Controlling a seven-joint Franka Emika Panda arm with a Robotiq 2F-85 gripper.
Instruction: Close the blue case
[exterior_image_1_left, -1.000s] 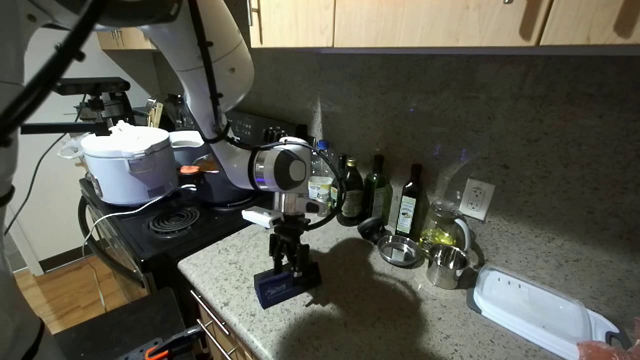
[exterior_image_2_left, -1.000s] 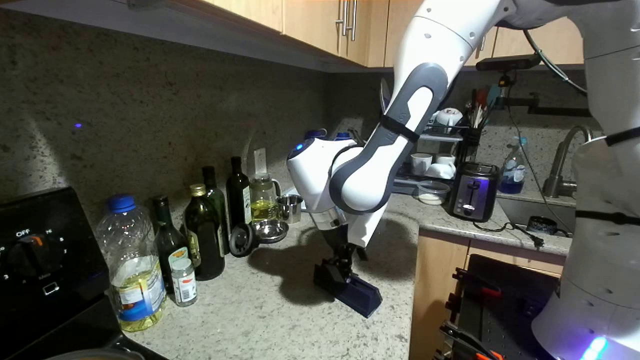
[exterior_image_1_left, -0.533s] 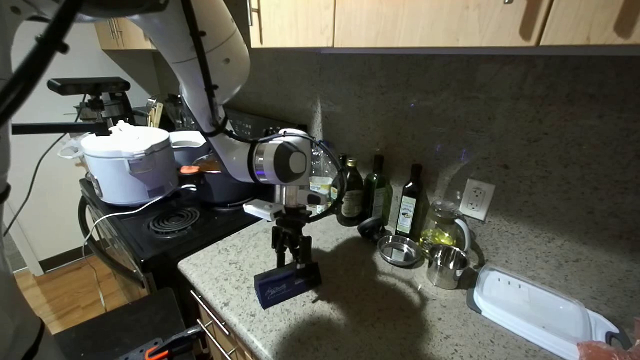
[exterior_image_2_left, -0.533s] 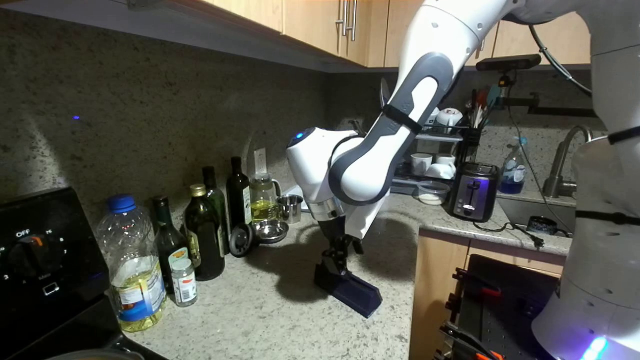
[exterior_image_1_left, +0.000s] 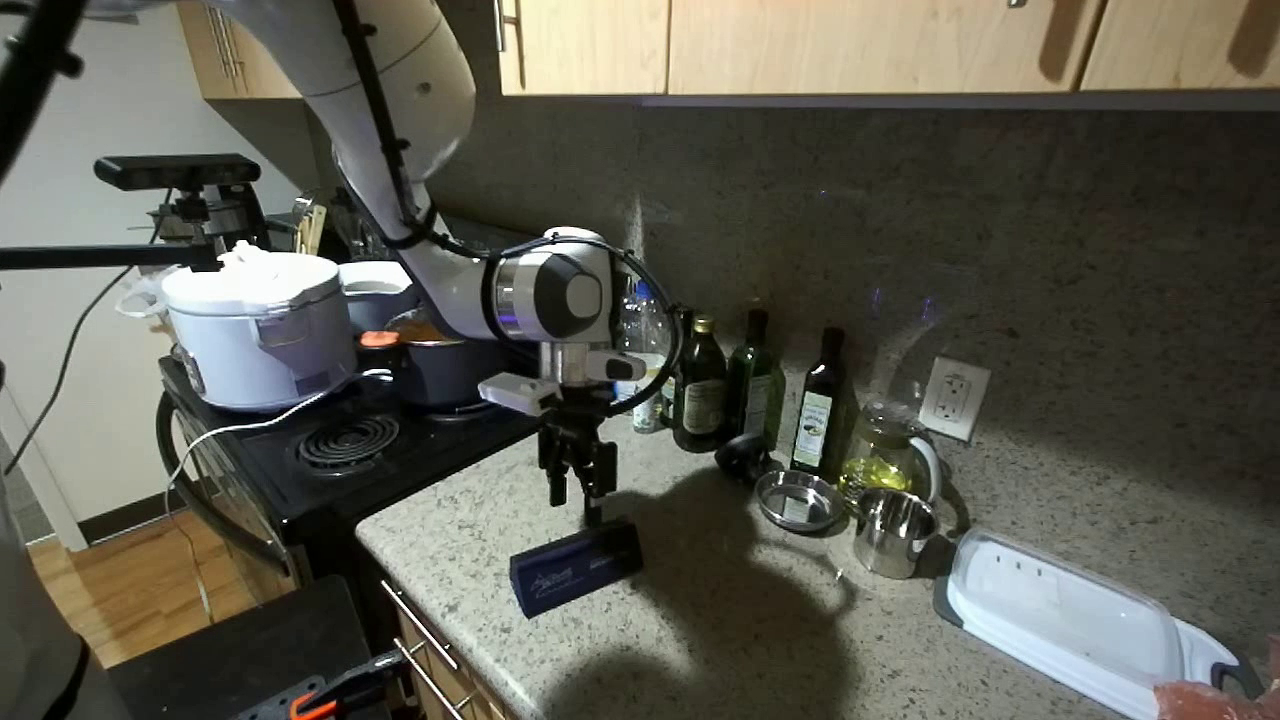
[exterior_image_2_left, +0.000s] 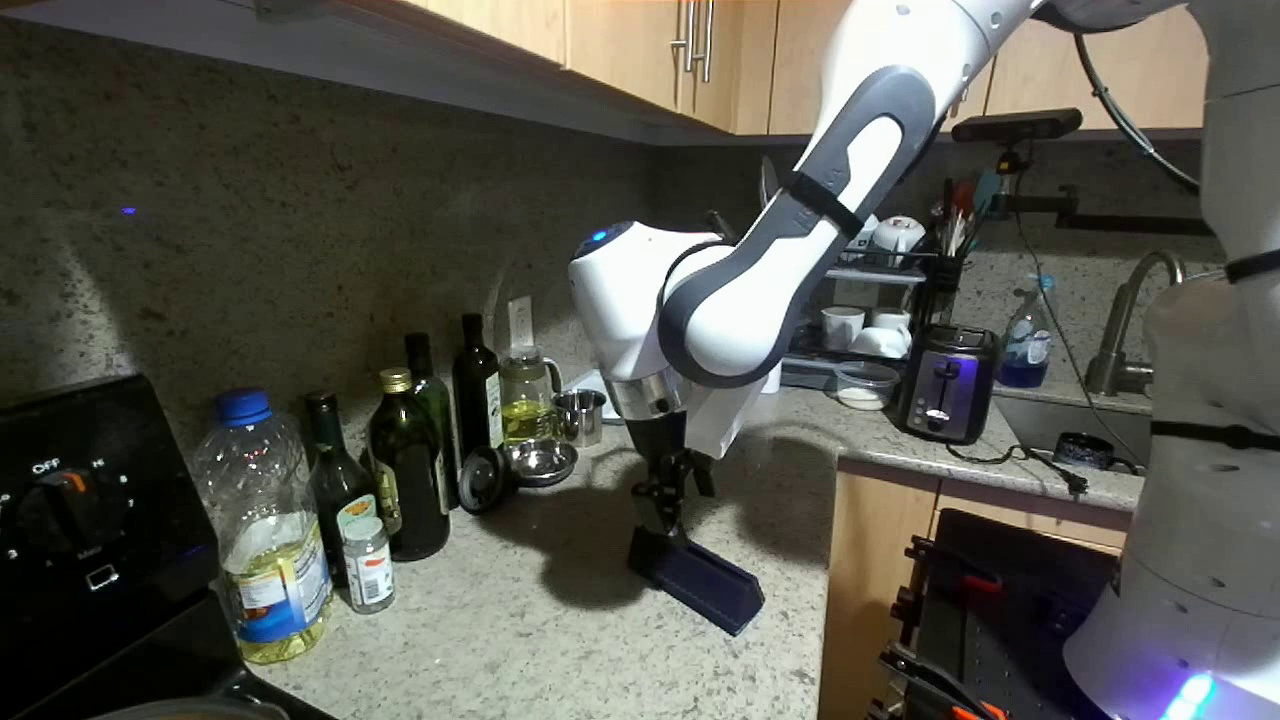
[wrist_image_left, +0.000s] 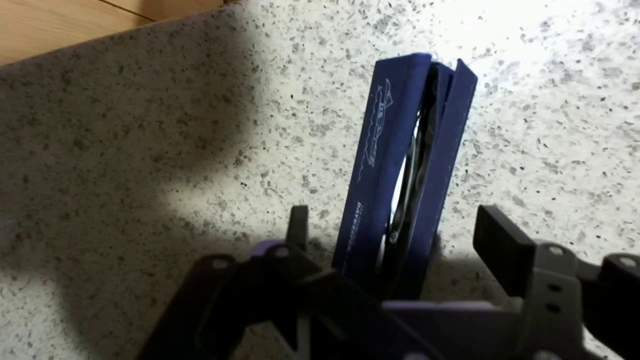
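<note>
In the wrist view the jaws come in from the bottom of the frame, spread wide, one tip left of lower centre and the other at lower right, with nothing held. Between them, slanting from upper right of centre down toward the bottom, is the blue case (wrist_image_left: 367, 170) — pale lettering along its left face, a long dark gap running between its two sides. Something thin and shiny (wrist_image_left: 411, 165) shows inside that gap, too unclear to name.

In both exterior views the jaws point down over the blue case, which rests on the table (exterior_image_1_left: 470, 560), low in the frame near the centre; whether the lower tip touches it, I cannot tell. The arm (exterior_image_2_left: 735, 320) reaches in from the upper right in an exterior view.

Farther out, dark bottles (exterior_image_1_left: 702, 395) stand along the wall right of centre, then a shallow steel dish (exterior_image_1_left: 785, 522), a steel cup (exterior_image_1_left: 885, 545) and a glass jug (exterior_image_1_left: 875, 475) with yellow liquid. A white tray (exterior_image_1_left: 1198, 650) with a clear lid lies at lower right. A black stove (exterior_image_1_left: 265, 480) with a white cooker (exterior_image_1_left: 260, 340) fills the left — and a toaster (exterior_image_2_left: 948, 385) stands at the right in an exterior view.
</note>
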